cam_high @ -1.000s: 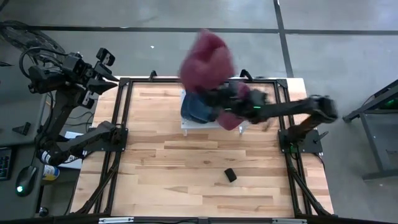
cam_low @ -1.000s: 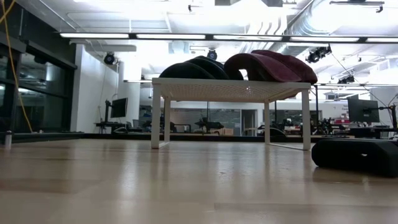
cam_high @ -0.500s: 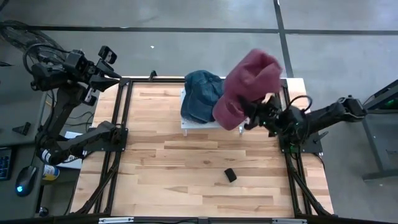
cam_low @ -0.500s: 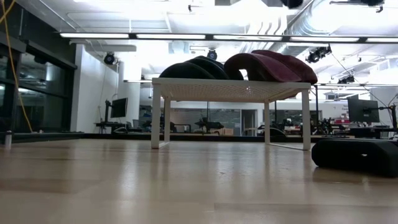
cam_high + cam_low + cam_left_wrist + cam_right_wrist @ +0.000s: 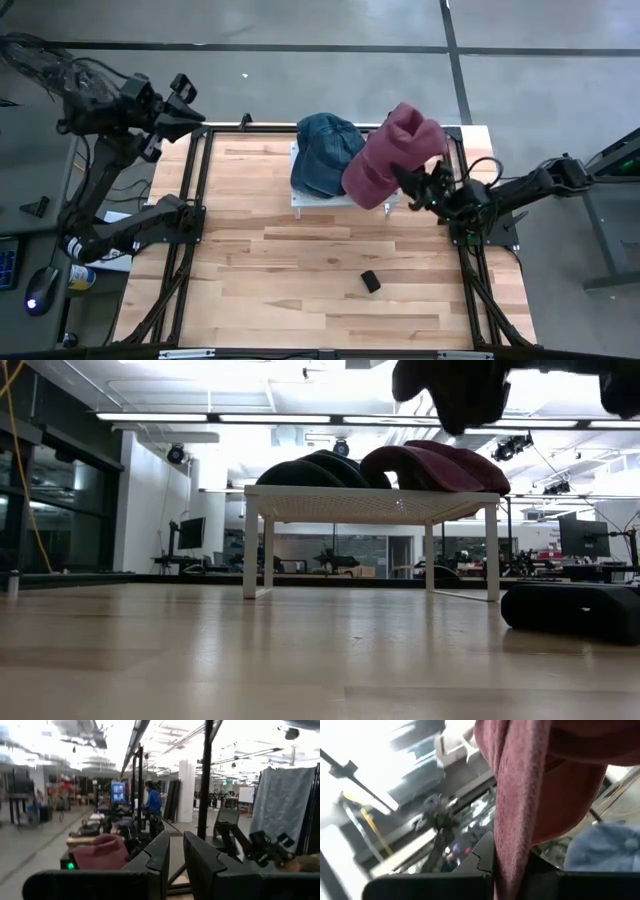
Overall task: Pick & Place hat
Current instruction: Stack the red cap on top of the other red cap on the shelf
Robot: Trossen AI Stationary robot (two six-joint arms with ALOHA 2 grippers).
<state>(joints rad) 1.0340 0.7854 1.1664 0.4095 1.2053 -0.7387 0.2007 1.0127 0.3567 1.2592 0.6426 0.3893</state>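
My right gripper (image 5: pixel 412 178) is shut on a maroon hat (image 5: pixel 410 135), held in the air over the right end of a white rack (image 5: pixel 300 198). In the low view, hat and gripper are a dark shape (image 5: pixel 450 385) above the rack (image 5: pixel 370 503). A blue hat (image 5: pixel 325 150) and another maroon hat (image 5: pixel 362 182) lie on the rack's top. My left gripper (image 5: pixel 185 100) waits raised beyond the table's far left corner, fingers nearly together and empty (image 5: pixel 176 855). My right gripper pinches a fold of the maroon hat's cloth (image 5: pixel 512 835) between its two fingers (image 5: pixel 482 855). The fingers come from the table's right side, slanting upward. The hat is lifted clear of the rack and bulges out beyond the fingers; which part of the hat the fold belongs to I cannot tell.
A small black block (image 5: pixel 371 282) lies on the wooden tabletop toward the near right, seen large in the low view (image 5: pixel 570 610). Black frame rails (image 5: pixel 200 200) run along the table's left and right sides. Bare wood stretches in front of the rack.
My right gripper has carried the maroon hat from above the rack's far left part toward the table's right edge and downward, the arm folding back and the wrist rolling. The hat has stayed lifted and swung with it. The hats on the rack have not moved.
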